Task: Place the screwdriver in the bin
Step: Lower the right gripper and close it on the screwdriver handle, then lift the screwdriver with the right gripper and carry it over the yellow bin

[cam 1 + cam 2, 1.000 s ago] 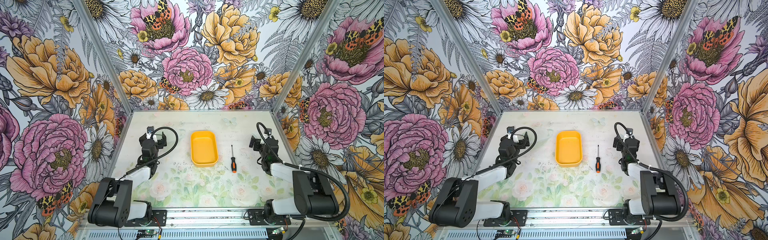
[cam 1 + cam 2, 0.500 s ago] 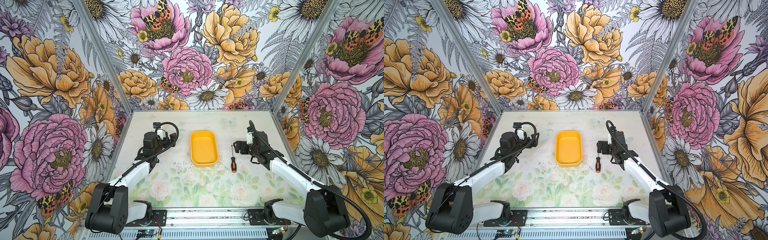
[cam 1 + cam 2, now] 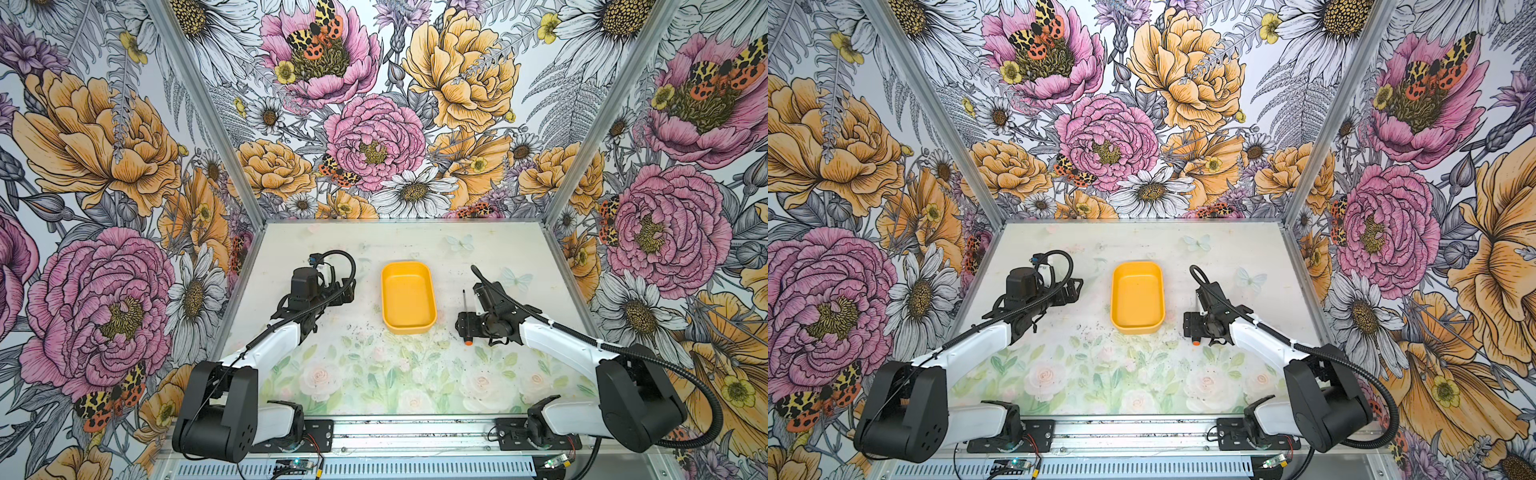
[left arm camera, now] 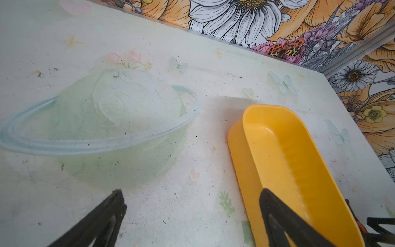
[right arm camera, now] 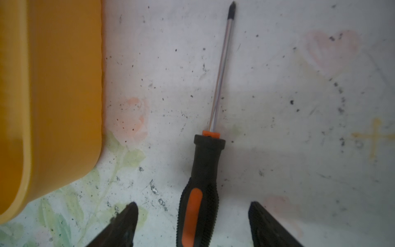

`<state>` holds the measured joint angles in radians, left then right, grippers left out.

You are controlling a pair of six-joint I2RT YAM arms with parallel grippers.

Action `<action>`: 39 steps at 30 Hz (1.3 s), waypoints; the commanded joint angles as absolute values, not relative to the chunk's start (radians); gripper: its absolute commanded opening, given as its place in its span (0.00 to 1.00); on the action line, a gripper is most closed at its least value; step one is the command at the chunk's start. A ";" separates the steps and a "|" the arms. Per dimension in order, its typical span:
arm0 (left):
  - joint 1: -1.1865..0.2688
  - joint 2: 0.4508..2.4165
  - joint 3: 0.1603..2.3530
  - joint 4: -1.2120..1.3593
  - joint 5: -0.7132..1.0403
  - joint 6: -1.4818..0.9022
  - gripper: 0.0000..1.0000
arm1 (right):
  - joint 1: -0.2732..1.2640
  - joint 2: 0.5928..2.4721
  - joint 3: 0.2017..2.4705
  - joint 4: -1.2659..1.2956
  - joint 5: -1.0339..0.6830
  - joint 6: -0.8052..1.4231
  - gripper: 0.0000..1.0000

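On a pale, flower-printed desk (image 3: 374,374) speckled with dark marks. Nearest: the right pincer (image 5: 192,205), low over the desk, its jaws apart on either side of the handle with a gap at each side, gripping nothing. Next: the small slim screwdriver (image 5: 206,162), with a black-and-orange handle and a thin metal shaft. It lies flat on the desk just right of the bin and apart from it, handle nearest, tip towards the far wall. Mid-desk: the shallow rectangular yellow-orange plastic bin (image 3: 409,299), with rounded corners and low walls. Level with it, on its left and apart from it: the left pincer (image 4: 191,192), jaws wide, holding nothing. Farthest: flower-patterned walls (image 3: 374,145).
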<state>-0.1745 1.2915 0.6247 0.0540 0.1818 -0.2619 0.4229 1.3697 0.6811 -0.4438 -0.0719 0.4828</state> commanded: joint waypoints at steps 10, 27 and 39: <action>-0.181 1.287 0.644 0.017 0.188 -0.242 0.99 | 0.471 1.481 0.721 -0.458 -0.007 0.520 0.68; -0.180 1.294 0.646 0.011 0.185 -0.235 0.99 | 0.473 1.523 0.748 -0.473 -0.012 0.526 0.31; -0.182 1.288 0.644 0.013 0.190 -0.240 0.99 | 0.440 1.447 0.769 -0.474 -0.089 0.515 0.05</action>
